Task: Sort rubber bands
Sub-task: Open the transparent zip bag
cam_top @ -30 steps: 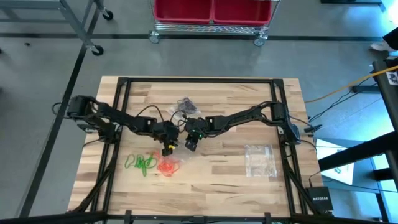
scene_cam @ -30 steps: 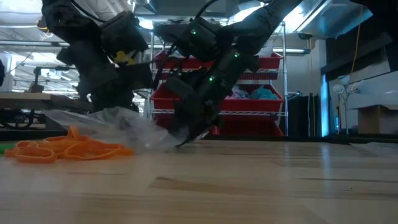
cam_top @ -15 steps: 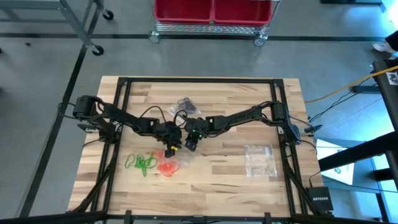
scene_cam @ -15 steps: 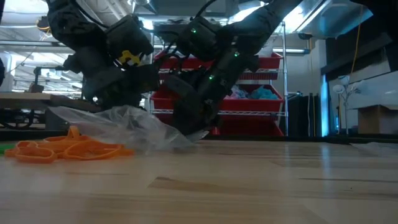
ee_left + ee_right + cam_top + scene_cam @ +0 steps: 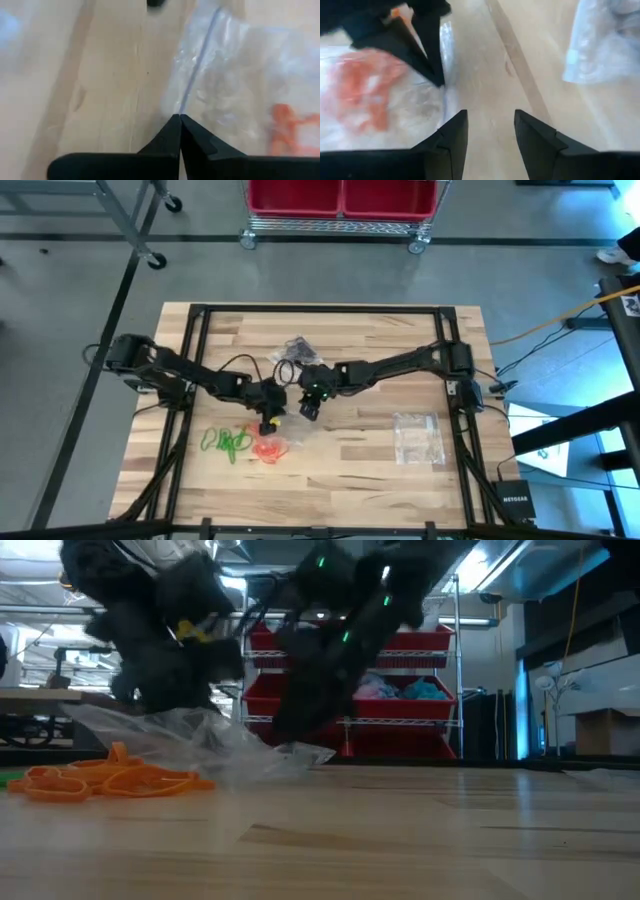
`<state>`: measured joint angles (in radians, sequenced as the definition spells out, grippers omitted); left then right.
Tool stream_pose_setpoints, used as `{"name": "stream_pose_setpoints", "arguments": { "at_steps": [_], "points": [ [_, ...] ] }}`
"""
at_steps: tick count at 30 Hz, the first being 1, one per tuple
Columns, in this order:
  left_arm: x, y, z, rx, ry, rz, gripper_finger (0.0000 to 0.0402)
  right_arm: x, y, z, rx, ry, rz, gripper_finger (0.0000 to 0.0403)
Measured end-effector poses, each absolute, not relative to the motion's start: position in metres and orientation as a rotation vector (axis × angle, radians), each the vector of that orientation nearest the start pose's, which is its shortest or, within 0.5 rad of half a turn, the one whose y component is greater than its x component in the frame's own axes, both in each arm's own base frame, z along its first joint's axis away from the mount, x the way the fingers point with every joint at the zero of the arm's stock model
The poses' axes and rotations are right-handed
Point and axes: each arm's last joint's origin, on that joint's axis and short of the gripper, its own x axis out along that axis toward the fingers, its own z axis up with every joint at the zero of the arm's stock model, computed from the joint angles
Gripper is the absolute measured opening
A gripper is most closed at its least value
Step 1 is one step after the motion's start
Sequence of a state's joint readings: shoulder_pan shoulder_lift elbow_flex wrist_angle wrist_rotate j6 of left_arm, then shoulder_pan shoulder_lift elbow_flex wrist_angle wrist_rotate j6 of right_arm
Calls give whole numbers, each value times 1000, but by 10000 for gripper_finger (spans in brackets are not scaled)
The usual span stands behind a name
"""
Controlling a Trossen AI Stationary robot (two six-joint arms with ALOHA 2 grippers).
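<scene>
The left gripper is pinched shut at the edge of a clear bag; a slow lift should keep the film from slipping, while the right gripper rises part open beside it. The high view shows the green rubber bands beside the orange rubber bands; the low view shows the bag draped by the orange heap.

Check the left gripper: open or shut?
Shut. In its wrist view the left gripper has both fingers pressed together at the clear bag's edge.

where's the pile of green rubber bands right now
In the high view the bright green rubber bands lie on the wooden table, front-left, just left of the orange-red rubber bands.
</scene>
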<state>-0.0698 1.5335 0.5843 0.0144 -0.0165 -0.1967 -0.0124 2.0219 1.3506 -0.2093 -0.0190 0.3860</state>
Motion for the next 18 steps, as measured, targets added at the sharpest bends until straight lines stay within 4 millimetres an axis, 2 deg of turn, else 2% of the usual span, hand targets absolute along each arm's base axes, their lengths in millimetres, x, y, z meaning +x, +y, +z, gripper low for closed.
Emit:
{"name": "stream_pose_setpoints", "arguments": {
  "at_steps": [4,9,14,18],
  "points": [
    [250,-21,157,-112,894,65,0,411,-5,193,363,877,-160,153],
    [233,-19,178,-195,886,106,0,402,-5,218,412,829,-186,153],
    [218,-18,185,-344,901,190,0,402,3,215,503,844,-200,153],
    [208,-16,174,-422,946,258,17,404,16,200,523,902,-186,153]
  ]
}}
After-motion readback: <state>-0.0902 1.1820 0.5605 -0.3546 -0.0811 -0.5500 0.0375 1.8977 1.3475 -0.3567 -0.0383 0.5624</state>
